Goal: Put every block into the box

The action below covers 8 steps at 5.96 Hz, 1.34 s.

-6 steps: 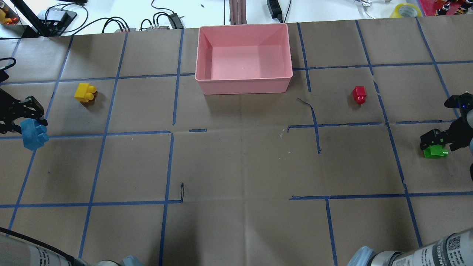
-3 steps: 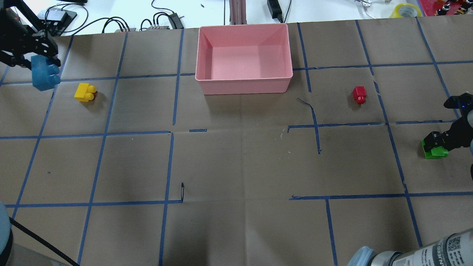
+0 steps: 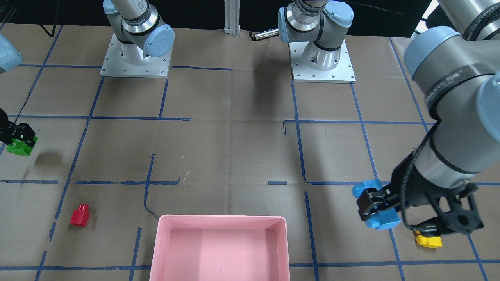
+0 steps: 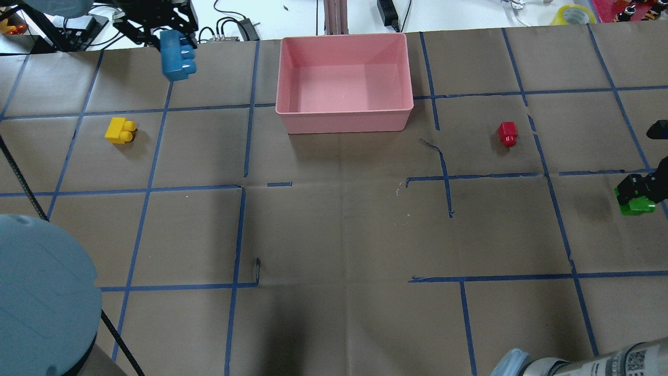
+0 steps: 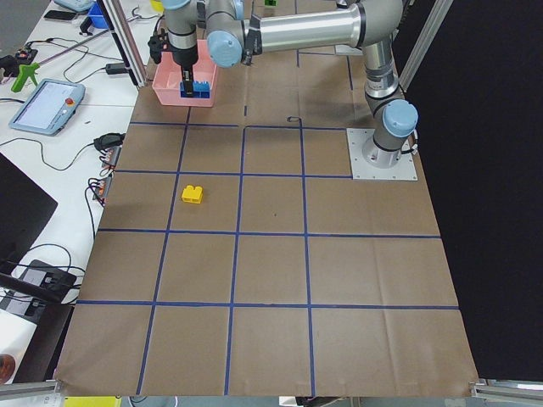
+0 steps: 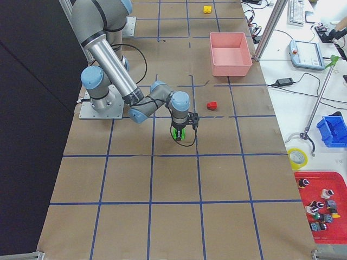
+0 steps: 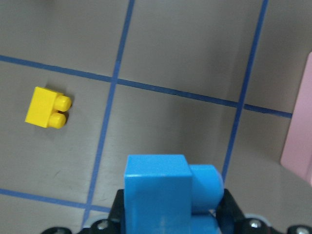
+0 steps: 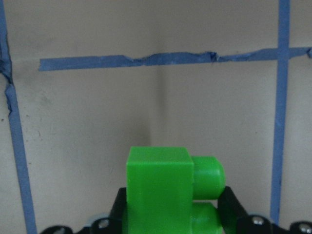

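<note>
My left gripper [image 4: 171, 43] is shut on the light-blue brick [image 4: 178, 65] and holds it in the air, left of the pink box [image 4: 344, 119]; the brick also shows in the front view [image 3: 379, 221] and the left wrist view [image 7: 158, 192]. My right gripper [image 4: 632, 189] is shut on the green brick [image 4: 637, 207] at the table's right edge, a little above the paper; the brick also shows in the right wrist view [image 8: 161, 195]. The yellow brick [image 4: 120, 130] lies on the left. The red brick [image 4: 507, 133] lies right of the box. The box is empty.
Brown paper with a blue tape grid covers the table [image 4: 339, 235]. Cables and power bricks [image 4: 229, 28] lie beyond the back edge. My left arm's elbow [image 4: 42, 292] looms at the lower left of the overhead view. The two arm bases [image 3: 134, 58] stand on the robot's side.
My left gripper has carried the light-blue brick from the left edge to the back and then right, toward the box. My right gripper has closed on the green brick and lifted it a little.
</note>
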{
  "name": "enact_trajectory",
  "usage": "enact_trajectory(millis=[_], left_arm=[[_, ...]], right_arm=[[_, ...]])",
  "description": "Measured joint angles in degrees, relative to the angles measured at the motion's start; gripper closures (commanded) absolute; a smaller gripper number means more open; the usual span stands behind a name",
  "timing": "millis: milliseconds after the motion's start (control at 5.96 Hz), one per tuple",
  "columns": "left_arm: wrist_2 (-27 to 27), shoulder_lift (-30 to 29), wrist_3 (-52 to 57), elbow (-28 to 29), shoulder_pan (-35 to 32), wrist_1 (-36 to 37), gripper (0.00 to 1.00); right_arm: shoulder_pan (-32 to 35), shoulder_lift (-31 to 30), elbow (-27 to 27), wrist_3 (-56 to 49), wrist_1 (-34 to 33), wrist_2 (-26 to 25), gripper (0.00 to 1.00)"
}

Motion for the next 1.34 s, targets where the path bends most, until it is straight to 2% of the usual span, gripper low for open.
enact_trajectory(millis=[336, 504, 839, 1007, 1175, 1343], left_arm=[[-1.29, -6.96, -1.65, 7.89, -6.32, -1.92, 0.89], [-1.26, -10.22, -2.01, 9.92, -8.17, -1.81, 0.89], [0.85, -16.26, -3.62, 11.11, -11.09, 2.29, 0.88], [1.75, -17.87, -4.32, 11.17, -12.16, 3.93, 0.88], [1.94, -18.71, -4.99, 11.19, -13.03, 5.07, 0.85], [2.01, -19.62, -5.4, 11.19, -13.95, 6.5, 0.52]], right_arm=[[2.07, -2.03, -7.54, -0.61, 4.1, 1.01, 0.94], [5.07, -1.53, -11.19, -0.84, 4.26, 2.83, 0.94], [13.14, 3.12, -18.18, -1.07, 1.8, 12.19, 0.94], [16.91, 6.19, -22.08, -0.92, -0.59, 15.58, 0.94], [20.95, 9.09, -26.65, 0.74, -1.52, 16.63, 0.93], [25.33, 11.52, -30.61, 5.39, -1.67, 16.56, 0.93]])
